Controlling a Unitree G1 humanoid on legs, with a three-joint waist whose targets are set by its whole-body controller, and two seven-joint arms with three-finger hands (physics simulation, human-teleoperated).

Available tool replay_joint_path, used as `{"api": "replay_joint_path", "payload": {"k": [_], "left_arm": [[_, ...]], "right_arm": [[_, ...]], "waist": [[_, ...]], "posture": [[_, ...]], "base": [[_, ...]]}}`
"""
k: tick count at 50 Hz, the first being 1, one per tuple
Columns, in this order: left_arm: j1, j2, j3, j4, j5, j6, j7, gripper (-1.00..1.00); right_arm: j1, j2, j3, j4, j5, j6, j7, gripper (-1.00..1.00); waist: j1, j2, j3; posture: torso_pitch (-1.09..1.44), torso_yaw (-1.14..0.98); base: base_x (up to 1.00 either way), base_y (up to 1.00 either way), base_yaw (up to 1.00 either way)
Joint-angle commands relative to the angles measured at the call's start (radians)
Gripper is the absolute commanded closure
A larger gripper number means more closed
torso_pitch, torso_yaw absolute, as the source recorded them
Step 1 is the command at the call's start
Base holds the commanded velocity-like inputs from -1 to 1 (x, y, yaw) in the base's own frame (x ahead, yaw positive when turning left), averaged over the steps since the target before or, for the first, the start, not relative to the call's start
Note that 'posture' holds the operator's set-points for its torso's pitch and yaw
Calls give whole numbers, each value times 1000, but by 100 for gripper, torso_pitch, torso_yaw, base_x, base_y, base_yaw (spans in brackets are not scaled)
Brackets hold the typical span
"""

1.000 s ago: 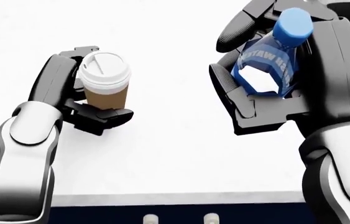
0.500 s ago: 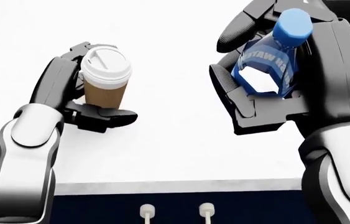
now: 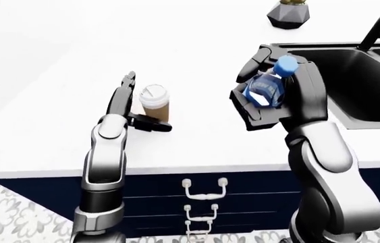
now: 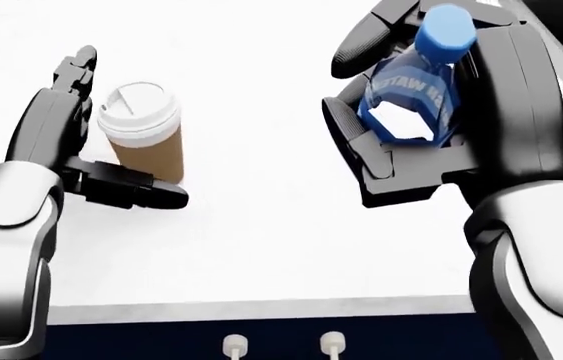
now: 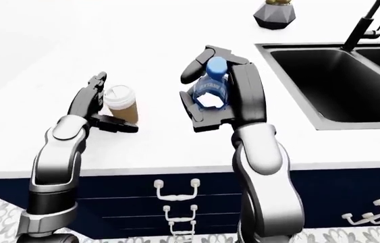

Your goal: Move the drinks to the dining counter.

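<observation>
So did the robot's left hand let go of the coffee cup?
Yes. The left robot hand has opened: its fingers, earlier wrapped round the coffee cup, now point up and away while the cup stands on the white counter.

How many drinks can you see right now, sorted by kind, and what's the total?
Coffee cups: 1, the coffee cup by the open left robot hand.
Water bottles: 1, the water bottle gripped in the right robot hand.
Total: 2 drinks.
</observation>
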Motion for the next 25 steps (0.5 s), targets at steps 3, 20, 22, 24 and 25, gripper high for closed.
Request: {"api": "replay_joint_path", "payload": {"k": [3,20,22,24,25], "left_arm": [[-17,23,18,-84,-19,-2,1,-100],[120,65,62,-562,-51,234,-77,-100],[149,75,87,-722,-55,313,-105,-100],[155,75,88,-738,-60,317,-104,-100],[154,76,87,-747,-62,324,-104,-100]], "right_arm": [[-57,4,4,-4,-19,-51,0,100],[-185,82,45,274,-74,-169,12,100],[-214,117,65,489,-67,-260,-4,100],[-215,126,61,546,-63,-292,-3,100],[-216,128,61,560,-63,-299,-3,100]], "waist": [[-1,3,-29],[-9,18,-20],[-8,18,-18],[-16,24,-16],[-18,23,-17]], "posture": [[0,0],[0,0],[0,0],[0,0],[0,0]], "base": [[0,0,0],[0,0,0],[0,0,0],[0,0,0],[0,0,0]]}}
